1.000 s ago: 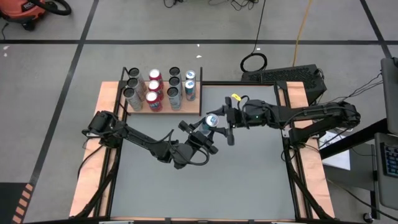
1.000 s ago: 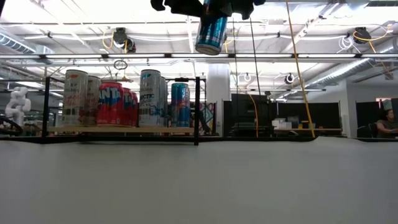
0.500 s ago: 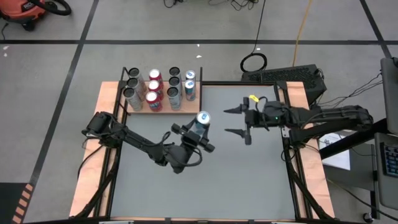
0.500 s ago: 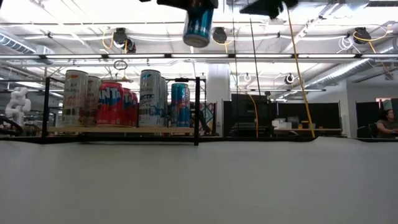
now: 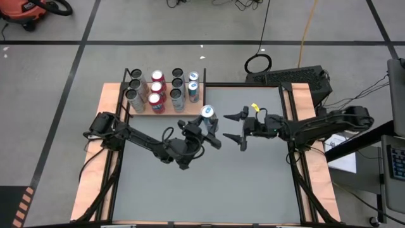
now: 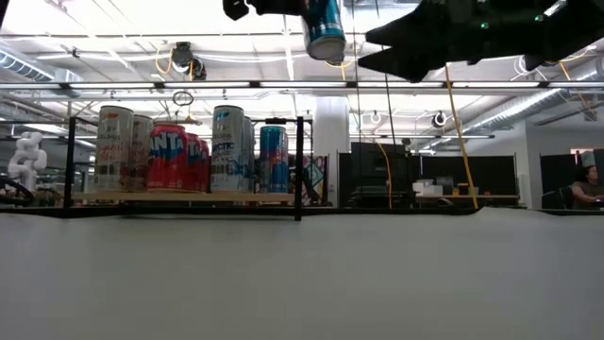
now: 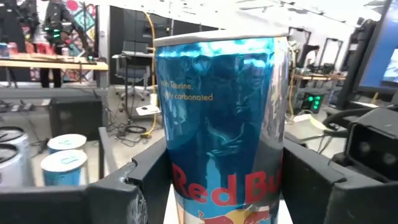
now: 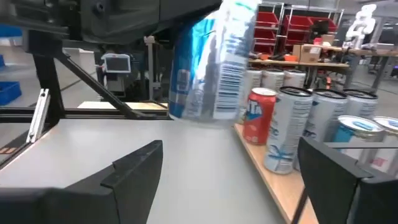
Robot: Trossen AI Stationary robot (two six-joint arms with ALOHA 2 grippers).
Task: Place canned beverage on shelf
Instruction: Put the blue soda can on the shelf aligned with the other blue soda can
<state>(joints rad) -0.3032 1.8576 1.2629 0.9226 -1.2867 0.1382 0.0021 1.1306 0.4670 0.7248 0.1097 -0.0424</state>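
A blue Red Bull can (image 5: 207, 113) hangs high over the table's middle, near the shelf's right end, with my left gripper (image 5: 204, 126) shut on it; the same can (image 6: 325, 28) shows at the low view's top. The shelf (image 5: 201, 114), a light-brown board with black posts, stands at the table's far left and carries several cans (image 5: 156, 93) upright on their bases. My right gripper (image 5: 229, 126) stands open just right of the held can, touching nothing, its two fingers (image 8: 134, 168) wide apart. My left gripper pinches the can's side wall, around its middle, between its two fingers (image 7: 134, 186). The fingers lie level and come from the table's near left. The can is lifted clear of the table, top up, slightly tilted.
The grey tabletop (image 5: 209, 177) lies below both arms. Wooden strips (image 5: 95, 158) run along the table's sides. Red, silver and blue cans crowd the shelf, with bare board (image 8: 280, 186) at its near right end. A keyboard (image 5: 285, 77) lies beyond the far right corner.
My right gripper has let go of the can, opened, drawn back toward the table's right edge and sunk lower. My left gripper has kept the can, rolled it nearer upright and carried it a little up and toward the shelf.
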